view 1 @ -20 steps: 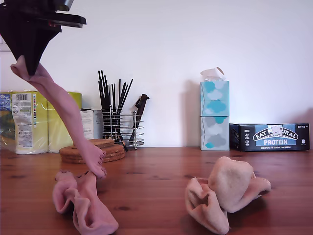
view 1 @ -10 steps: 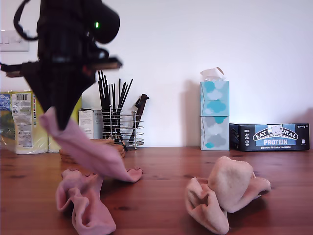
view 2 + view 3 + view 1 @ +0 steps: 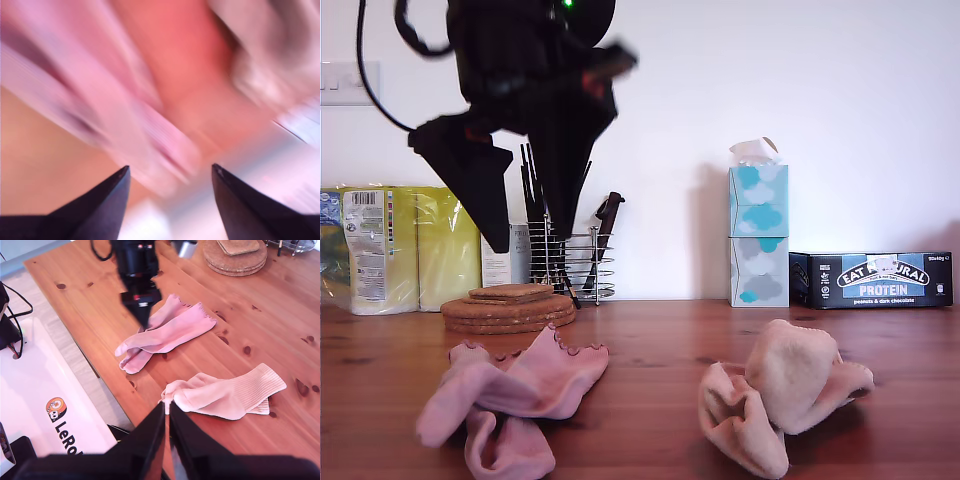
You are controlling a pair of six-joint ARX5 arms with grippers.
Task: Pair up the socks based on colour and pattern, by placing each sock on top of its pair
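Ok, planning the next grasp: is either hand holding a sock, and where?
Neither. My first hand hangs open above the pink socks; my second hand is shut on nothing.

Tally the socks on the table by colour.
pink socks: 2
cream socks: 2
Total: 4

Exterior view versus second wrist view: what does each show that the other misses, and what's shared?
Exterior only: the tissue boxes and the protein bar box by the wall. Second wrist only: my second hand, shut, and the white printed sheet beyond the table edge. Both: the pink socks, the cream socks, the cork coasters, and my first hand, open above the pink pair.
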